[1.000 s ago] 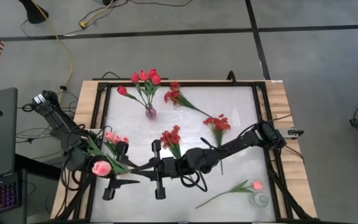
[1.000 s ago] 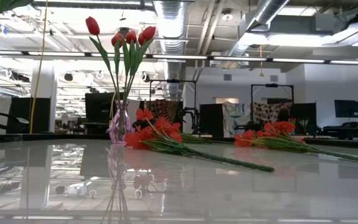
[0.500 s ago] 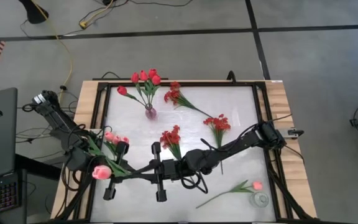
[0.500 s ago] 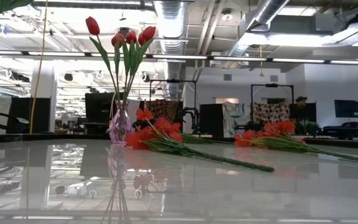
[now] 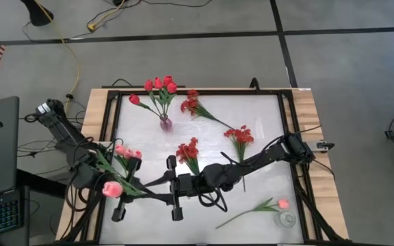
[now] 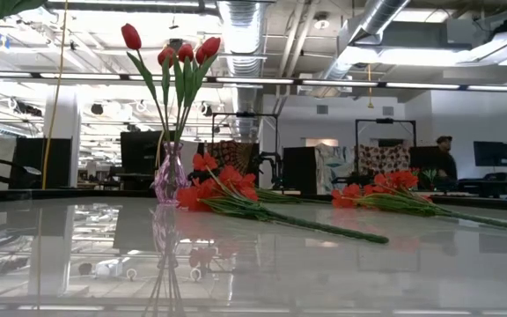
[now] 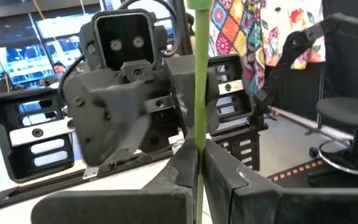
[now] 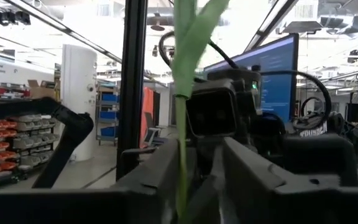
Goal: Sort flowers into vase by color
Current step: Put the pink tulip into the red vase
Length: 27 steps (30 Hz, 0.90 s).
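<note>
Two grippers share one pink tulip at seven o'clock: left gripper clamps its stem, right gripper parted; stem could snag.

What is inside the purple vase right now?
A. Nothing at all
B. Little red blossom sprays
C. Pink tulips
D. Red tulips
D. The purple vase holds red tulips standing upright on green stems, seen in the low view; the red blossom sprays lie flat on the table beside it.
</note>
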Available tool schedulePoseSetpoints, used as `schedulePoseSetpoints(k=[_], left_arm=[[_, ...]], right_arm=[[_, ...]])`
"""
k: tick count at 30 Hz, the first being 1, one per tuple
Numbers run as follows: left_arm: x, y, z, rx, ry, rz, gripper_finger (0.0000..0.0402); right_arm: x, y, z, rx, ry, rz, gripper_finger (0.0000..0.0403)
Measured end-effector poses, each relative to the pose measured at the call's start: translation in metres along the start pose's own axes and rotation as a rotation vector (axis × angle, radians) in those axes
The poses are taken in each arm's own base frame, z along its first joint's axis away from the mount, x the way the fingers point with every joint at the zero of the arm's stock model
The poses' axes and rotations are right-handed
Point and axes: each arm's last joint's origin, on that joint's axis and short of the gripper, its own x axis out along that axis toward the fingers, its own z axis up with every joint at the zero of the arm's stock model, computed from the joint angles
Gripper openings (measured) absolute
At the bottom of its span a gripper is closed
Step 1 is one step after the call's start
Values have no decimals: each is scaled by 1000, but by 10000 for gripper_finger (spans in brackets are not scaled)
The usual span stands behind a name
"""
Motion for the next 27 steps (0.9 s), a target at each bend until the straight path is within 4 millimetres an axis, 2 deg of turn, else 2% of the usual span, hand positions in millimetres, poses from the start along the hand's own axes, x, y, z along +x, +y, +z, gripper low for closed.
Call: schedulePoseSetpoints(k=[6,10,16,21,24,27], left_arm=[[-5,-1,20,31,41,5,0],[-10,0,32,35,90,6,0],[-23,1,54,11,144,15,0],[-43,2,68,-21,168,-52,0],[-59,6,70,-47,169,-74,0],[-75,11,64,-83,183,-45,0]], right_arm=[[0,-4,1,-17,44,-11,242],[0,-5,6,-73,45,-11,275],[-5,-2,14,-121,150,-24,286],[-8,2,12,-125,234,-20,286],[-10,6,8,-128,273,-9,286],[-11,5,4,-96,316,-11,286]])
